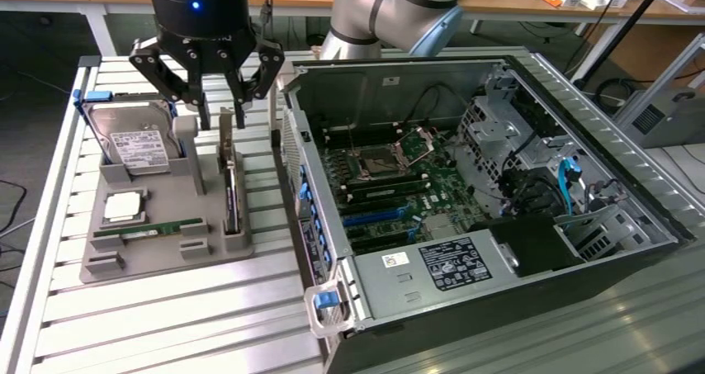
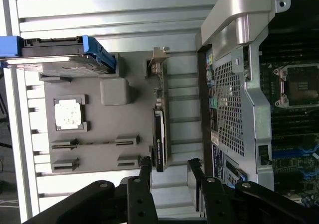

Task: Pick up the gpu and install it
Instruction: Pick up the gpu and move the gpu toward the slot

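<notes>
Jaws of our black end effector point(image 1: 218, 110) stand spread above the thin dark upright gpu card point(image 1: 229, 184).

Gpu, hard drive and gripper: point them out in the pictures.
gpu point(image 1: 231, 196), exterior view, on the card's dark upper edge.
hard drive point(image 1: 141, 149), exterior view, on its white label.
gripper point(image 1: 220, 118), exterior view, midway between its open fingertips.

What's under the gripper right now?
The gpu, standing on edge in the grey holder, sits below the open gripper. Its lower edge is hidden by the slot walls.
</notes>
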Controlling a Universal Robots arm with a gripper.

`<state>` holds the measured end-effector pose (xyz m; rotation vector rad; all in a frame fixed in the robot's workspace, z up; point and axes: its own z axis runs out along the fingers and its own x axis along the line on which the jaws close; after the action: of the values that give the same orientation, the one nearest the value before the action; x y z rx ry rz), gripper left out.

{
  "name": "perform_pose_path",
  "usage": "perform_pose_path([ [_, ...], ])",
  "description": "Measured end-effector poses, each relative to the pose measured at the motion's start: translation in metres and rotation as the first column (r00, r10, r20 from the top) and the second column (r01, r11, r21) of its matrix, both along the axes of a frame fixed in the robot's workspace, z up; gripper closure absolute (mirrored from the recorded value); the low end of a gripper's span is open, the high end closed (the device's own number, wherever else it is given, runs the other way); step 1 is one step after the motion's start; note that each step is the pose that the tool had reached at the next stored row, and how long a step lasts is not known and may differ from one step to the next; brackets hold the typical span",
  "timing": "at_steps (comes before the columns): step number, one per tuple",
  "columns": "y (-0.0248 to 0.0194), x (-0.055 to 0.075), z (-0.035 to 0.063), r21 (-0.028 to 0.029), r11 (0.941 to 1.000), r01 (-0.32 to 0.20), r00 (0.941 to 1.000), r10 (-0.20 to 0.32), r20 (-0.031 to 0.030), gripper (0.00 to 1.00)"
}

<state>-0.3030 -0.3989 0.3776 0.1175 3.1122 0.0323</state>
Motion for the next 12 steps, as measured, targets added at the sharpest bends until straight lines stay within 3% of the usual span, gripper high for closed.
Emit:
perform_pose_path([
  [12,0.0000,0.0000,-0.0029,0.0000,1.0000,0.000,1.0000,0.000,0.0000,0.58],
])
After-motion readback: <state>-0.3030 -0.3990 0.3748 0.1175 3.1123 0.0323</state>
